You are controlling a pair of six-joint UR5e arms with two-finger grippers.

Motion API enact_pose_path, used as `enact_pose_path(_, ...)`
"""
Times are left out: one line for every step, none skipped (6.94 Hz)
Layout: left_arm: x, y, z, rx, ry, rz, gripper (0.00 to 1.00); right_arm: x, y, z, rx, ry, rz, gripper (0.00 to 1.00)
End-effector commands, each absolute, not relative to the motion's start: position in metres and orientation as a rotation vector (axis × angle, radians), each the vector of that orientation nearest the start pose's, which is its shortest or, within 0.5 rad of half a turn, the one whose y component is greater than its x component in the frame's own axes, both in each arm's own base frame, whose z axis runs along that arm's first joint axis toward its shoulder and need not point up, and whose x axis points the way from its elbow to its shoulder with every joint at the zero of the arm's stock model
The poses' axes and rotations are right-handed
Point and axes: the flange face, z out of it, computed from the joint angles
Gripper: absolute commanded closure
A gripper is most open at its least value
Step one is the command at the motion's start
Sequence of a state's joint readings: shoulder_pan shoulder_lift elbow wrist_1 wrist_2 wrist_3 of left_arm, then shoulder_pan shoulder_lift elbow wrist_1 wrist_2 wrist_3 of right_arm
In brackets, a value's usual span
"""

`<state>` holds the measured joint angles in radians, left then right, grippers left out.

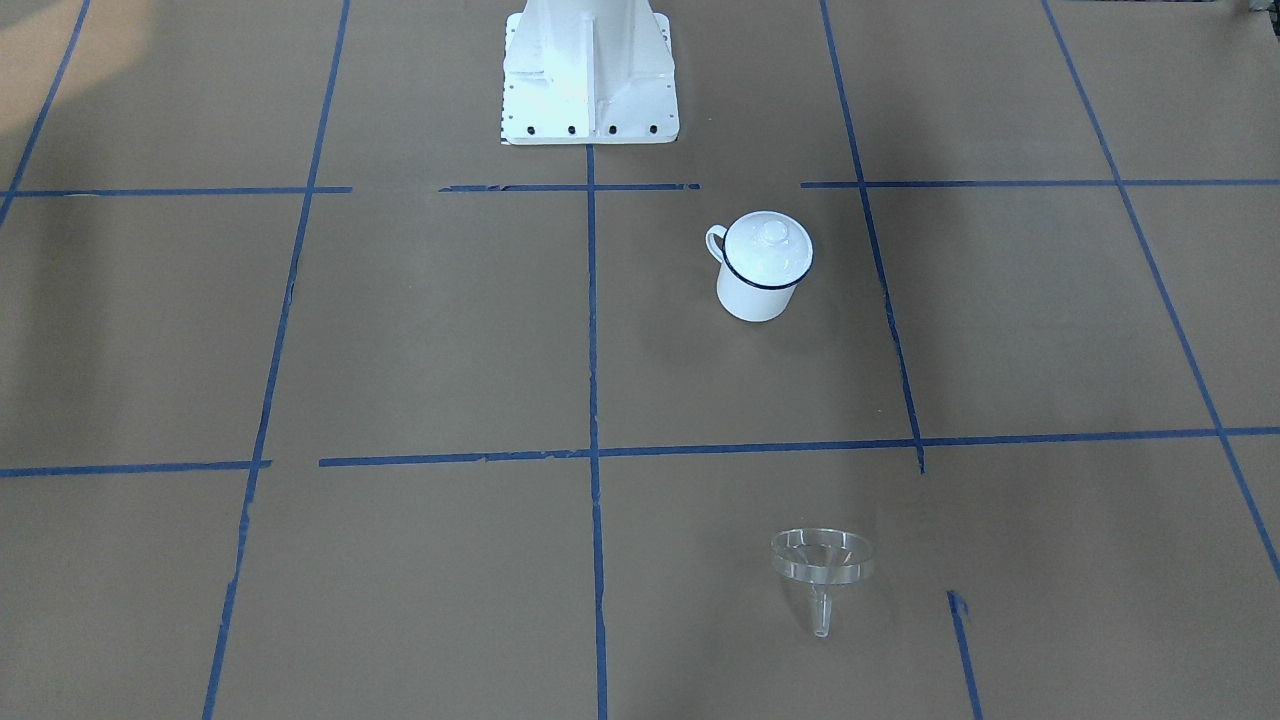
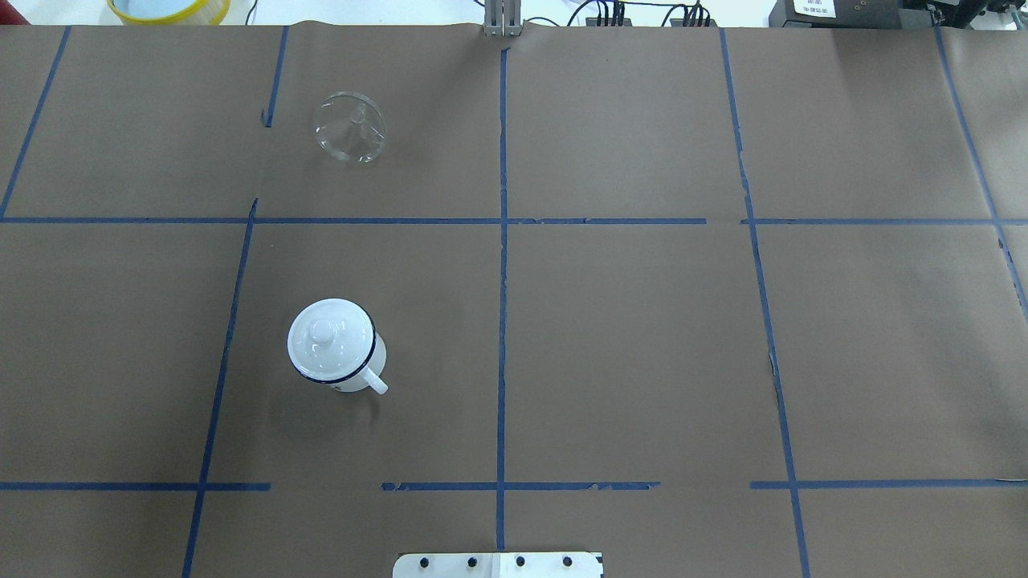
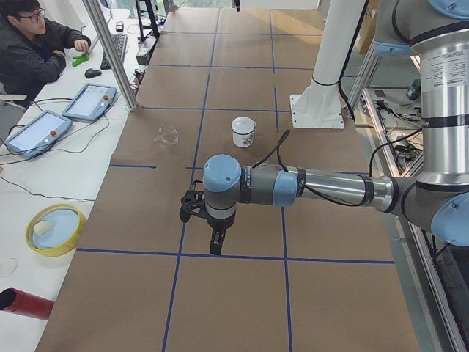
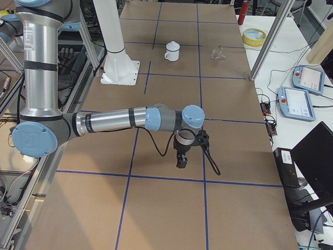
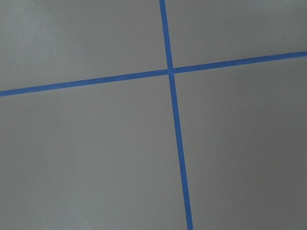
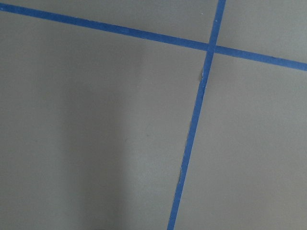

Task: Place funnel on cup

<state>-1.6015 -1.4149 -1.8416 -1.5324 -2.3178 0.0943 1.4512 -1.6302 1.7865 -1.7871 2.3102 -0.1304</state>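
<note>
The cup, a white enamel mug with a dark blue rim, stands on the brown table with a white knobbed lid on top; it also shows in the front view. The clear funnel lies on its side farther out on the table, also seen in the front view. My left gripper and right gripper hang above the table's two ends, far from both things. They show only in the side views, so I cannot tell whether they are open or shut. Both wrist views show only paper and blue tape.
The robot base stands at the table's near middle edge. A yellow bowl, tablets, a red cylinder and a seated operator are at a side bench. A metal post stands at the far table edge.
</note>
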Motion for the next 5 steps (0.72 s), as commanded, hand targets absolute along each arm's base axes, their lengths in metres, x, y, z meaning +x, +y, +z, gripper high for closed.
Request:
enact_pose_path(-0.078, -0.428, 0.600, 0.125, 0.739, 0.094, 0.00, 0.011, -0.462, 0.605, -0.053, -0.741, -0.216, 0.00)
enact_pose_path(-0.078, -0.428, 0.600, 0.127, 0.740, 0.094, 0.00, 0.011, -0.462, 0.605, -0.053, -0.741, -0.216, 0.00)
enact_pose_path(-0.078, -0.431, 0.592, 0.141, 0.739, 0.101, 0.00, 0.011, -0.462, 0.605, -0.053, -0.741, -0.216, 0.00)
enact_pose_path(-0.071, -0.447, 0.577, 0.163, 0.738, 0.123, 0.00, 0.011, -0.462, 0.606, -0.055, -0.741, -0.216, 0.00)
enact_pose_path(-0.070, -0.462, 0.555, 0.209, 0.736, 0.142, 0.00, 0.011, -0.462, 0.605, -0.053, -0.741, -0.216, 0.00)
